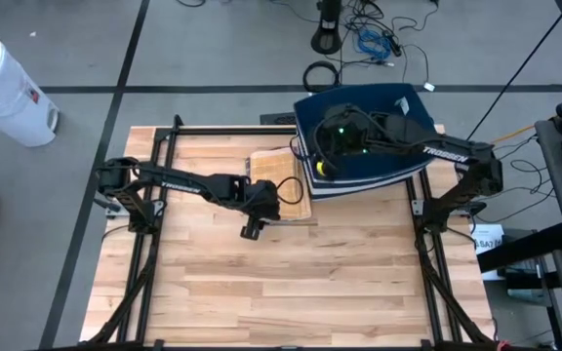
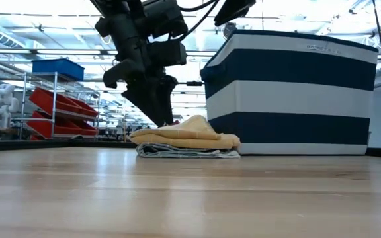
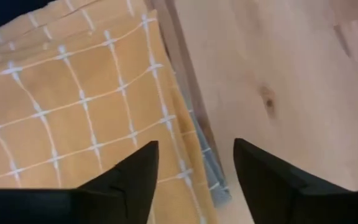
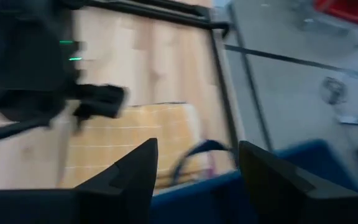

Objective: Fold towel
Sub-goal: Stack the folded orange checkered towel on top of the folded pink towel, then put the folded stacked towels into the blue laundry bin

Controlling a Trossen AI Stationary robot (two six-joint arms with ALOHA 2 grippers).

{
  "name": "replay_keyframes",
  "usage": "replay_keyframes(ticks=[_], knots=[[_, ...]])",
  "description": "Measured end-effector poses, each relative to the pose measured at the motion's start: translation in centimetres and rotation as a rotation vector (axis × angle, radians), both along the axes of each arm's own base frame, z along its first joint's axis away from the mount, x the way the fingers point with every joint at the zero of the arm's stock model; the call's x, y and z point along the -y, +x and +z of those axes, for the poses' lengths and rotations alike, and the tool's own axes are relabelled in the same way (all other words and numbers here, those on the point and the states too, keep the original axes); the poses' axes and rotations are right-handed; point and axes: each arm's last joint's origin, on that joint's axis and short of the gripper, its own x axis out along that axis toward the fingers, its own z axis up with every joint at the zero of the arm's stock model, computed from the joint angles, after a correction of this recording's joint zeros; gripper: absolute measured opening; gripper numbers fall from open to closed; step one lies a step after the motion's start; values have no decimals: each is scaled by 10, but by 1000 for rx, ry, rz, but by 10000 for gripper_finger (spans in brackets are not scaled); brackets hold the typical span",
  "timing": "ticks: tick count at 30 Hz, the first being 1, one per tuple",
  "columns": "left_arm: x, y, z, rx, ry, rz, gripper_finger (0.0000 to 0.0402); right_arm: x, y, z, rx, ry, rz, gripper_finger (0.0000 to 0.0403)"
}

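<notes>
The orange towel (image 1: 279,178) with a white grid lies folded on the table beside the bin, on top of a folded grey checked cloth (image 2: 177,153). My left gripper (image 3: 194,180) stands open just over the towel's edge (image 3: 166,118), one finger above the towel and one above bare wood; in the high view my left gripper (image 1: 286,195) is at the towel's near side. My right gripper (image 4: 197,180) is open and raised over the blue bin's rim (image 1: 310,156), holding nothing.
A blue and white striped bin (image 2: 290,92) stands right of the towel at the table's far right. A black frame (image 1: 164,146) runs around the table. Bare wood (image 1: 291,283) stretches across the near half.
</notes>
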Motion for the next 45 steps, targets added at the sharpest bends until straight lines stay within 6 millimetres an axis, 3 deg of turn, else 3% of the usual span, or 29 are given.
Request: replay_keyframes(ticks=[11, 26, 36, 40, 45], knots=[[12, -1, -1, -24, 73, 19, 236, -54, 9, -25, -115, 121, 174, 208], [55, -4, 0, -23, 287, 8, 236, -133, -4, -71, -284, 164, 209, 208], [86, -8, 1, 21, 278, 16, 236, -189, -29, -143, -312, 144, 190, 208], [108, -9, 3, 84, 304, -15, 236, -198, -39, -175, -251, 56, 172, 208], [127, -9, 7, 165, 331, -22, 236, -194, -43, -204, -120, 16, 167, 208]])
